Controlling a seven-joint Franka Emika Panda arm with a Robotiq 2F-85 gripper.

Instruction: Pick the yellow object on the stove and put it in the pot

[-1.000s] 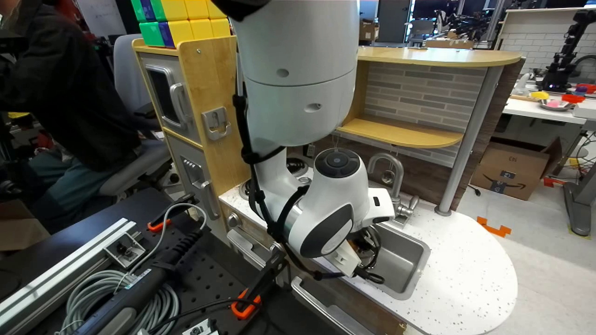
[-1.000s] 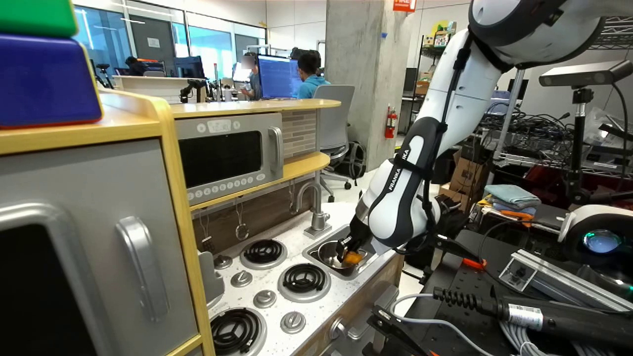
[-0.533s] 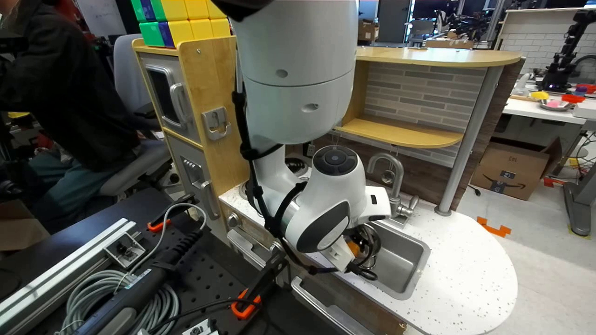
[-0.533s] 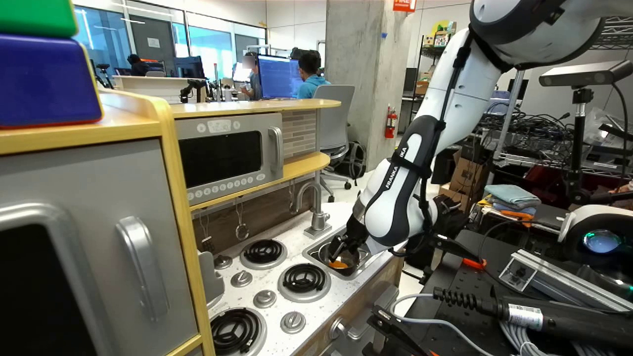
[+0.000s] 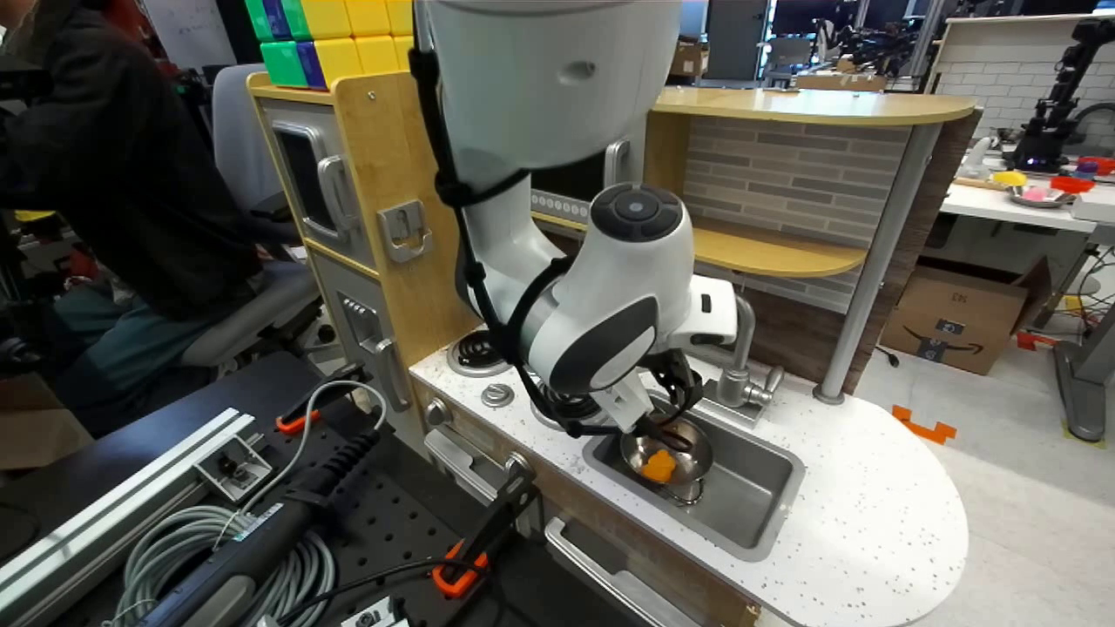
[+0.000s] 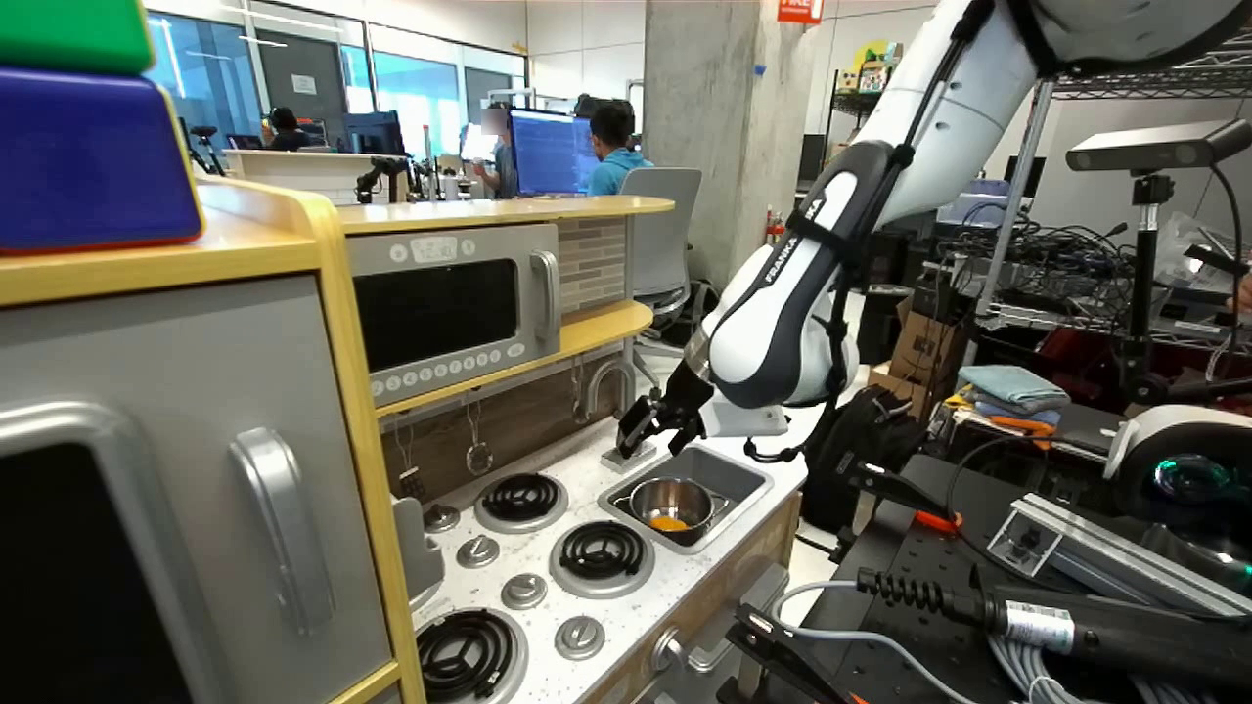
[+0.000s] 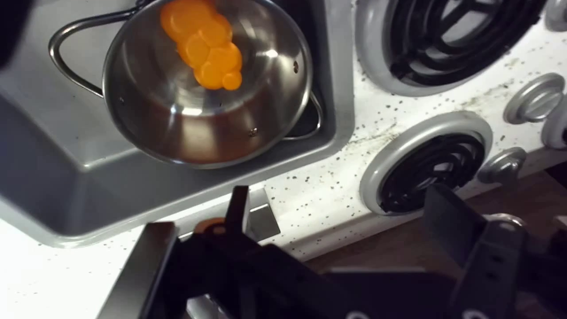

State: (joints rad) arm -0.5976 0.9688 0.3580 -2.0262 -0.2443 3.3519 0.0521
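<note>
In the wrist view my gripper is open, its fingers spread wide with nothing between them. The silver pot stands in the sink, two handles on its sides. Inside it lies the yellow object, which looks orange and lumpy here, apart from the gripper. Both exterior views show the yellow object at the bottom of the pot. There the gripper hangs above the pot's level. Beside the sink is the white stove with black burners; the arm covers part of it in an exterior view.
The steel sink surrounds the pot. A grey faucet rises behind it, close to the gripper. A wooden shelf and a toy microwave overhang the back. A black table with clamps and cables lies in front.
A second ago the gripper was down at the pot, shut on the yellow object. It has opened, leaving the object inside, and the arm has risen away from the pot.
</note>
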